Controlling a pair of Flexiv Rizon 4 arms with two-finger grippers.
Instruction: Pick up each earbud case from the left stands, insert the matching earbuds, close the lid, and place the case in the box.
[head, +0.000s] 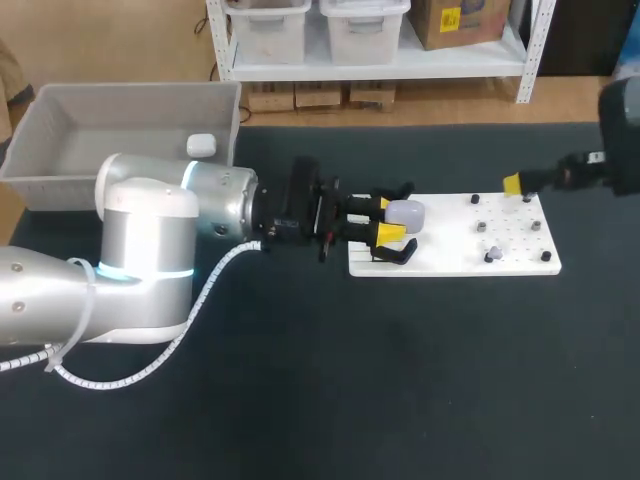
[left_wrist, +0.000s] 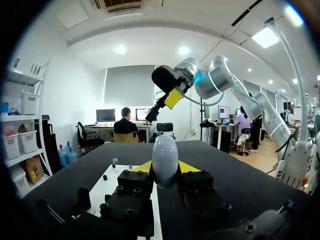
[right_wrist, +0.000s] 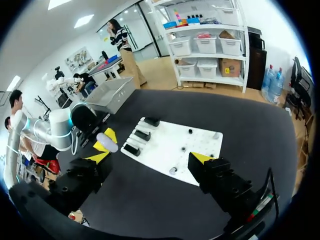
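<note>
The white earbud case (head: 406, 213) was held clear of the tabletop (head: 400, 380), just above the black stands (head: 396, 252) at the left end of the white board (head: 520, 262). The left end effector (head: 386, 218) gripped it with a yellow tip on each flank, fingers narrow around its lower half.

In my judgement the step in hand was presenting the case for the earbuds. To do that well, the grip should stay low on the body so the lid has room to swing. The case should also be kept steady and turned so its opening faces the other arm. No open seam showed, so the lid looked shut, and it would have to be opened first.

In the left wrist view the case's long axis stood roughly upright between the fingers, with its rounded end pointing up. From above, that axis was seen nearly end-on, away from the small pieces (head: 490, 255) on the board's right half, which were too small to identify.

The right end effector (right_wrist: 150, 159) hung above the board's back right part, well apart from the case, fingers spread wide and empty. Another white case (head: 201, 145) lay in the grey box (head: 60, 110) at the tabletop's back left.
</note>
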